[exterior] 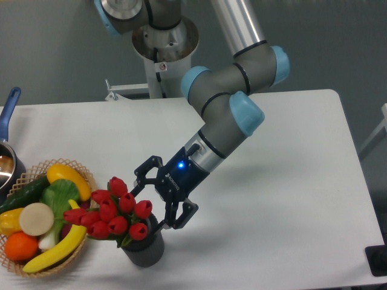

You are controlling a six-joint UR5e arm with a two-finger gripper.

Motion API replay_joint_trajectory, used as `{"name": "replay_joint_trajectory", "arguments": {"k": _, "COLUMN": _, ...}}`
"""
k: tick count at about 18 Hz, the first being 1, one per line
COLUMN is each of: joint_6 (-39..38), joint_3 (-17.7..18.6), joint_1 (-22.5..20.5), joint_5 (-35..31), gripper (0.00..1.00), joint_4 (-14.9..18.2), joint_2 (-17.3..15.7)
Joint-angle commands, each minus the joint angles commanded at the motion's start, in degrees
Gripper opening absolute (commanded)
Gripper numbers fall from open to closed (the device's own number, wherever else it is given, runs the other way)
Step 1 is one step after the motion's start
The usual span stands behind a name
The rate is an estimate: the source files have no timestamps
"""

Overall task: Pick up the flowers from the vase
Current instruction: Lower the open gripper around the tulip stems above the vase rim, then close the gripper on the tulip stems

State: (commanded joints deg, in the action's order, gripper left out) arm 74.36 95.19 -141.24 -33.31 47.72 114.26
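Note:
The flowers (113, 212), a bunch of red tulip buds with green leaves, stand in the dark grey ribbed vase (145, 248) near the table's front left. My gripper (145, 205) is open, tilted down to the left. Its fingers reach in at the right side of the bunch, one above the buds and one by the vase's rim. Whether a finger touches the buds is not clear.
A wicker basket (77, 166) of produce sits just left of the flowers, nearly touching them. A blue-handled pot (7, 115) stands at the far left edge. The arm's base (163, 54) rises behind the table (290, 199).

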Motion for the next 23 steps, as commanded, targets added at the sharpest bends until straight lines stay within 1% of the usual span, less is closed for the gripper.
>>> {"name": "replay_joint_trajectory", "arguments": {"k": 12, "joint_6": 0.0, "joint_3": -0.9, "joint_1": 1.9, "joint_5": 0.0, "gripper": 1.00, "joint_4": -0.1, "joint_2": 1.6}}
{"name": "replay_joint_trajectory", "arguments": {"k": 20, "joint_6": -0.5, "joint_3": -1.0, "joint_1": 3.1, "joint_5": 0.1, "gripper": 1.00, "joint_4": -0.1, "joint_2": 1.4}}
{"name": "replay_joint_trajectory", "arguments": {"k": 21, "joint_6": -0.5, "joint_3": -1.0, "joint_1": 3.1, "joint_5": 0.1, "gripper": 0.96, "joint_4": -0.1, "joint_2": 1.4}}
{"name": "replay_joint_trajectory", "arguments": {"k": 23, "joint_6": -0.6, "joint_3": -1.0, "joint_1": 3.1, "joint_5": 0.1, "gripper": 0.81, "joint_4": -0.1, "joint_2": 1.3}}
